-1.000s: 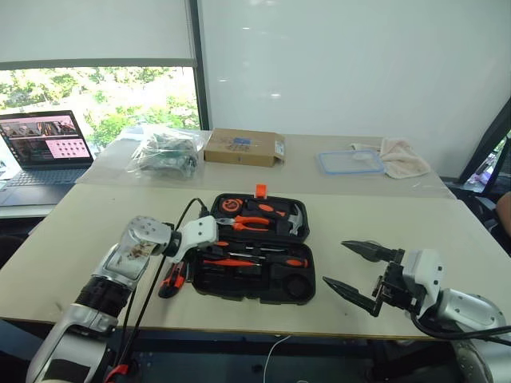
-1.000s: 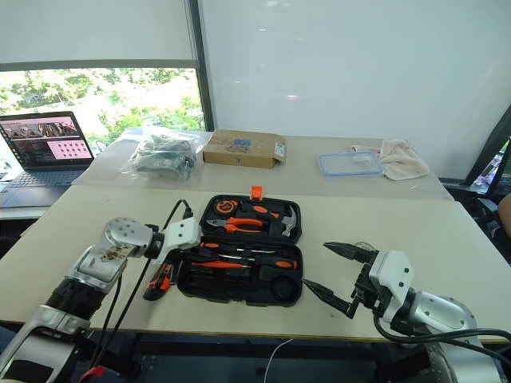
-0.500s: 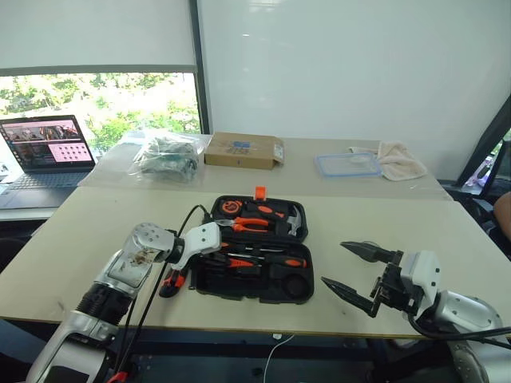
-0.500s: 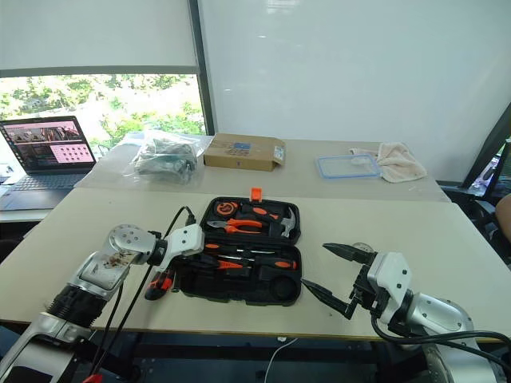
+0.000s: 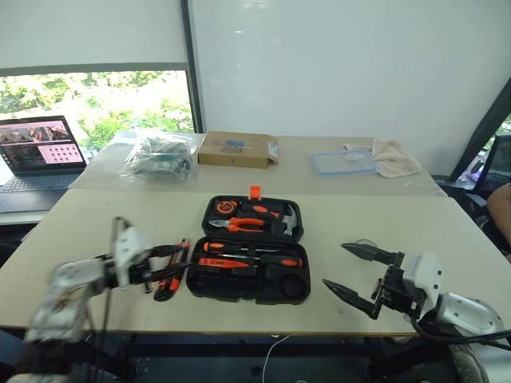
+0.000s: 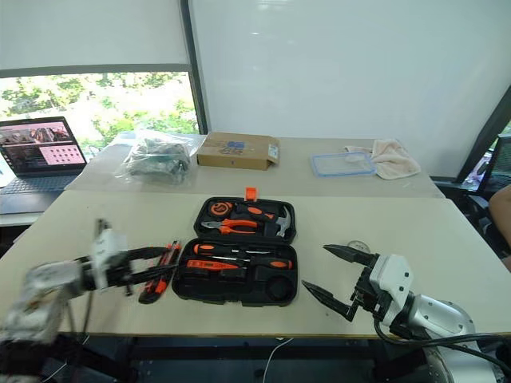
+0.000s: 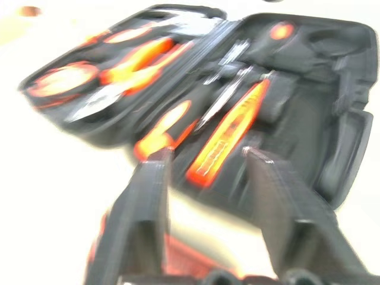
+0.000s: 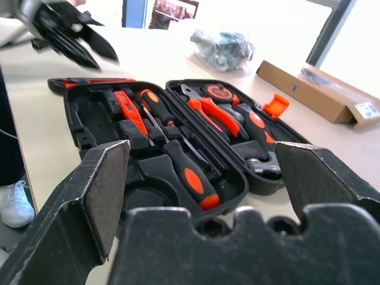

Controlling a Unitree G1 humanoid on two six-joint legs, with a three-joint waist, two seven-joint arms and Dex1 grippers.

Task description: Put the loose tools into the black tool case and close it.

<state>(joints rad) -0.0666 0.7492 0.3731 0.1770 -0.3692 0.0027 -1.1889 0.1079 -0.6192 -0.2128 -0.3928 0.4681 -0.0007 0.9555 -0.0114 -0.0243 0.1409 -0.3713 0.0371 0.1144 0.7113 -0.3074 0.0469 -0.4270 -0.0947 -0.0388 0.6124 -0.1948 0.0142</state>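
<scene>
Left eye view: utility knife [image 5: 169, 274] lies lengthwise beside the black tool case [image 5: 249, 259], under the parted, empty left end effector [image 5: 164, 259]; right end effector [image 5: 351, 271] wide open

1. My right gripper [image 5: 357, 270] has bare table [image 5: 375, 223] around it, right of the open black tool case [image 5: 251, 249].
2. On the case's left, the utility knife [image 5: 172, 270] lies under my left gripper [image 5: 172, 262].
3. The cardboard box [image 5: 236, 149] sits far off.
</scene>
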